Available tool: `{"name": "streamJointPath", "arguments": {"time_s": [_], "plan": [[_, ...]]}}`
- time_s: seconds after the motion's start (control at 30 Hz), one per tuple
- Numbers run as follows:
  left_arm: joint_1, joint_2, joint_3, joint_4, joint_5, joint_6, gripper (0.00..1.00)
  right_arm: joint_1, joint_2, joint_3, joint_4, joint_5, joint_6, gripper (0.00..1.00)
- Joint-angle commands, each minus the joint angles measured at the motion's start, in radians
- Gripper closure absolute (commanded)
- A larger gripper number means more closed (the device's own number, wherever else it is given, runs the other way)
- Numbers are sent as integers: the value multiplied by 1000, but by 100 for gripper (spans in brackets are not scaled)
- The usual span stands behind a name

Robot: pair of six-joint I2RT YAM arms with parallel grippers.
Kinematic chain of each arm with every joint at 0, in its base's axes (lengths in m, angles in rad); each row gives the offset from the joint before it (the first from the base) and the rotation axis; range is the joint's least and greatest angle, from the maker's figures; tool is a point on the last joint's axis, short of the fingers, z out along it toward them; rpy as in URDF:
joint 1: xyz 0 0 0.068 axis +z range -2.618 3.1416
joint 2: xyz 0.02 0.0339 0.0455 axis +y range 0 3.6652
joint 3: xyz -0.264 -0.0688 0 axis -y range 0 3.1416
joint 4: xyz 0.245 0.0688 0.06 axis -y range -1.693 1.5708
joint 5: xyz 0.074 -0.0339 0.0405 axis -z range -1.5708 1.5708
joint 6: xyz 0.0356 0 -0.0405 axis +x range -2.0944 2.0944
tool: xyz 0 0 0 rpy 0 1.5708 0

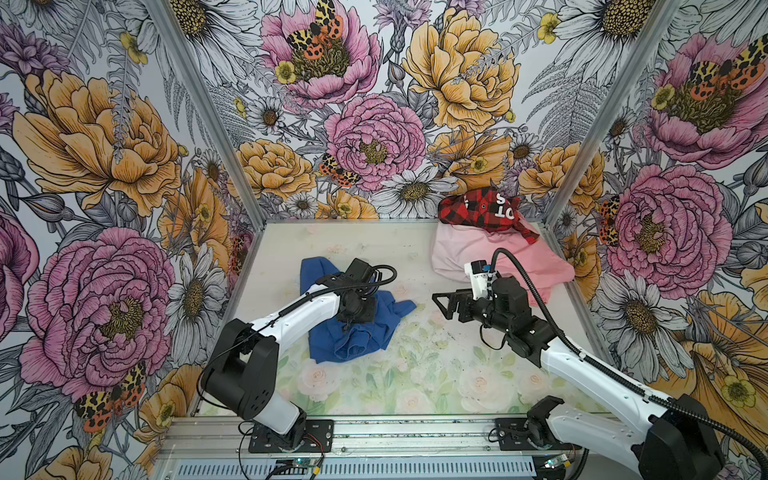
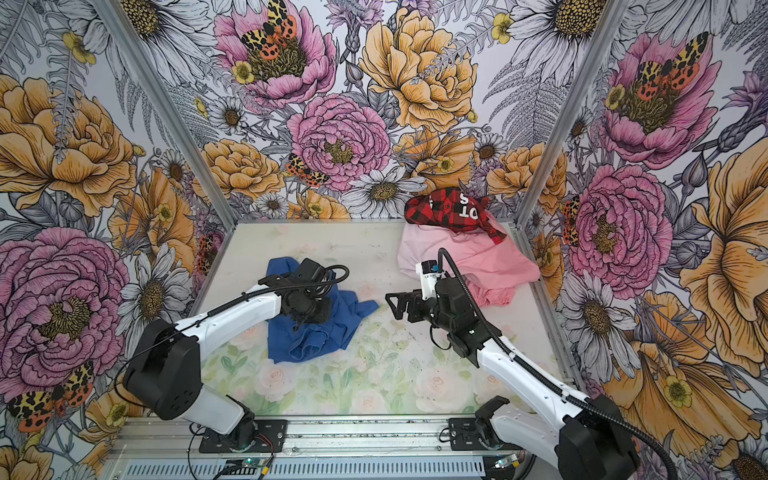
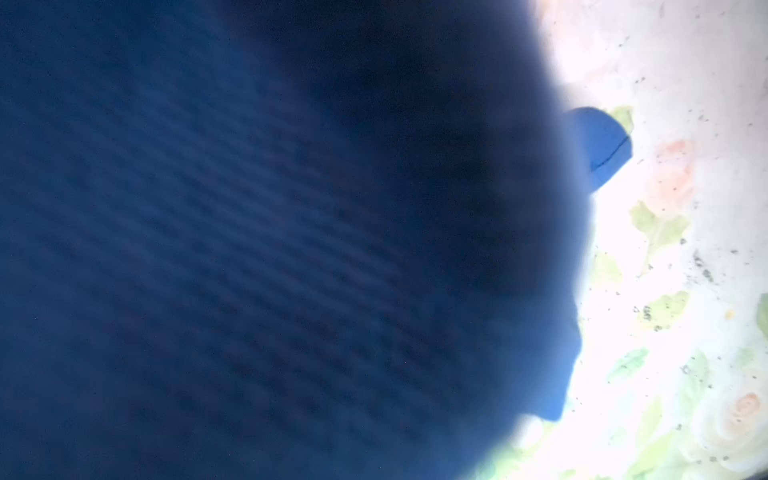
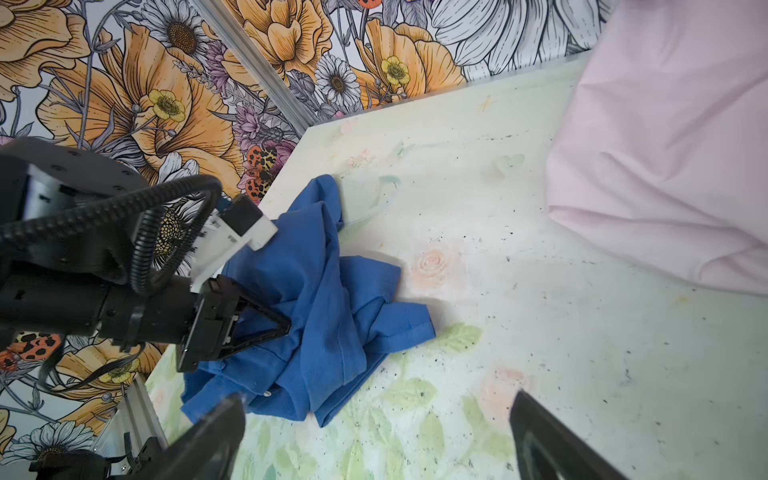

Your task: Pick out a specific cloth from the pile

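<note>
Blue cloth lies crumpled on worktop, left of centre in both top views, well apart from pile in far right corner. Pile: plaid garment, red and black with white letters, on top of pale pink garment.

Your left pincer points down into cloth, tips in folds. Apart or clamped: cannot tell, since blurred blue fabric fills left wrist view.

Your right pincer hovers over bare worktop between cloth and pile, jaws wide apart, empty.
</note>
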Motion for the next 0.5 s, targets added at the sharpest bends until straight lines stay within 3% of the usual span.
{"name": "streamJointPath", "arguments": {"time_s": [0.0, 0.13, 0.17, 0.27, 0.37, 0.47], "plan": [[-14, 62, 99, 37, 79, 103, 47, 7, -42, 17, -10, 12, -23, 1], [-88, -84, 163, -66, -66, 216, 5, 5, -93, -19, -29, 55, -32, 0], [-98, -126, 174, -86, -108, 245, 1, 5, -95, -25, -28, 65, -34, 0], [-75, -206, 188, -155, -209, 315, 1, 4, -63, -15, -27, 63, -50, 0], [10, -257, 174, -195, -291, 377, 1, 5, -14, 18, -17, 36, -53, 1], [111, -294, 128, -194, -266, 442, 1, 5, 5, 33, 15, 5, -43, 1]]}}
